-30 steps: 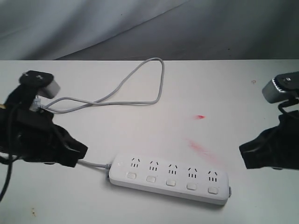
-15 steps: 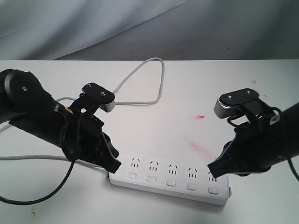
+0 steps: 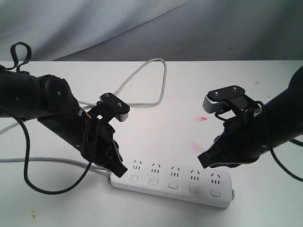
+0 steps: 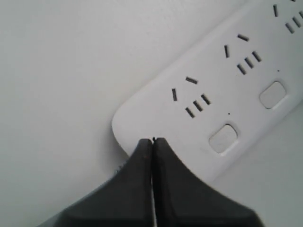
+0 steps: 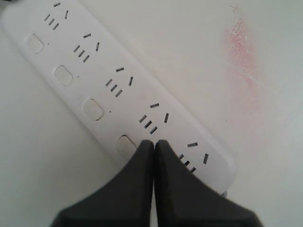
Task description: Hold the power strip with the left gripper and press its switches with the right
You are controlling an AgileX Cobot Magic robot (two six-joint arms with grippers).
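Observation:
The white power strip (image 3: 173,176) lies flat near the table's front edge, with its row of switches (image 3: 153,181) along the near side. My left gripper (image 3: 121,170) is shut with nothing between its fingers. Its tip is at the strip's cord end; in the left wrist view the left gripper (image 4: 152,141) sits on that rounded end beside the first switch (image 4: 222,138). My right gripper (image 3: 204,161) is shut and empty, above the strip's right part. In the right wrist view the right gripper (image 5: 154,142) points beside the fourth switch (image 5: 124,145) and hides the fifth.
The grey cord (image 3: 142,71) loops from the strip's left end toward the back of the table. A red smear (image 3: 201,147) marks the tabletop behind the strip. A grey cloth backdrop (image 3: 151,28) hangs behind the table.
Both arms have swung inward from the table's sides. The left tip has come to the strip's cord end and the right tip has moved over its right part.

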